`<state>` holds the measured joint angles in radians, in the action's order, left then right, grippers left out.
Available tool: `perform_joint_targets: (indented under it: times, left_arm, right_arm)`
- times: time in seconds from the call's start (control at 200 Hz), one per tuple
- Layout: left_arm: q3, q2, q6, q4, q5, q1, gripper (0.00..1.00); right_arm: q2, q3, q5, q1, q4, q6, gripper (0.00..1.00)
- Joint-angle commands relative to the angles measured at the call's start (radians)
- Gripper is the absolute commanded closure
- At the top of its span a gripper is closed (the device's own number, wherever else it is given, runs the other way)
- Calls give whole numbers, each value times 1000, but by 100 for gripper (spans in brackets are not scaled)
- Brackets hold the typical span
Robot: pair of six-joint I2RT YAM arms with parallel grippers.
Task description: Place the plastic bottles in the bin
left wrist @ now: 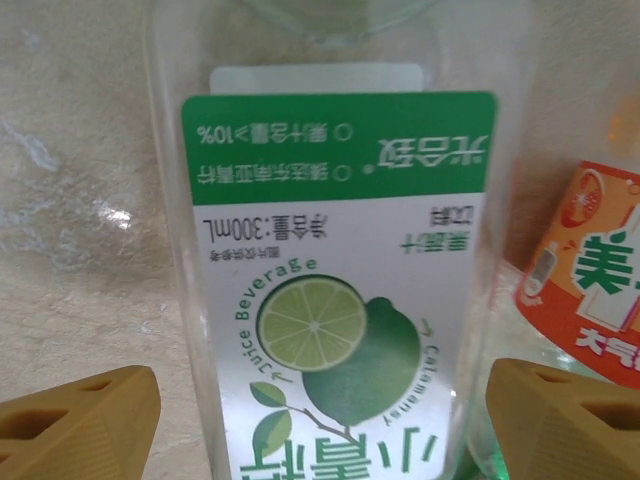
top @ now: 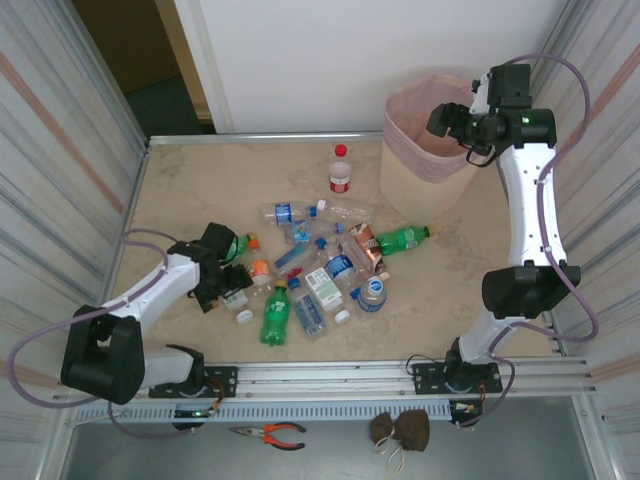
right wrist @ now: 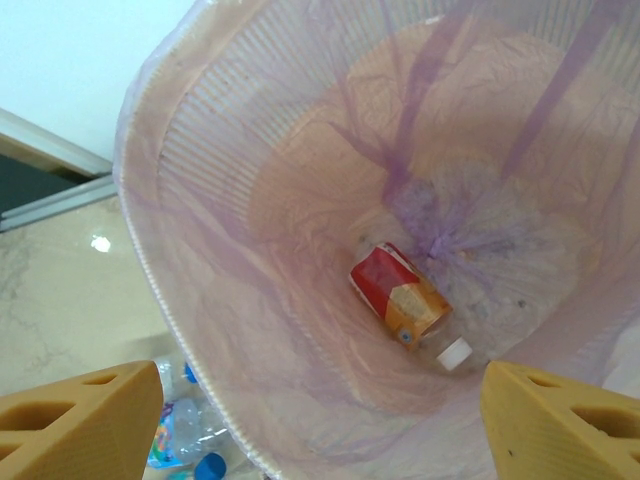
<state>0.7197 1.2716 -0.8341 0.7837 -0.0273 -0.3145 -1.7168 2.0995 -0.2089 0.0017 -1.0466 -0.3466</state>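
Observation:
Several plastic bottles lie in a heap mid-table; a red-capped one stands upright behind them. My left gripper is low over the heap's left edge and open. Its fingers flank a clear bottle with a green-and-white lime label lying on the table, next to an orange-labelled bottle. The bin, beige with a pink liner, stands at the back right. My right gripper hovers open over its mouth with nothing between the fingers. Inside the bin lies a red-and-orange labelled bottle with a white cap.
One green bottle lies right of the heap and another lies at its near side. White-capped bottles lie near the front. Ribbed wall panels close in both table sides. Pliers and a dark pouch lie below the front rail.

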Motion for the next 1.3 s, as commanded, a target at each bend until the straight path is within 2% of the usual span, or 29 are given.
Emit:
perform_joint_targets:
  times: [0.0,0.606,0.907,1.052,1.233,1.293]
  left_arm:
    - [-30,14,-33,3,15,-10,17]
    - [-86,-53,-48,48,11,-43,28]
    - [4,-205,-13,141,17,-51,34]
    - [68,-332,79,94,-54,-51,35]
    - [101,-469,247,-137,-234,-51,39]
    - [104,-502,280,-231,-290,-49,40]
  right_arm:
    - [44,-17,-9,7,8,26,18]
    - [68,-32,7,25,0,31,19]
    - [122,-56,-2,50,-3,32,20]
    - [176,-98,-60,70,20,26,20]
    - [286,-216,-219,104,163,15,19]
    - [334,-308,-288,119,242,4,18]
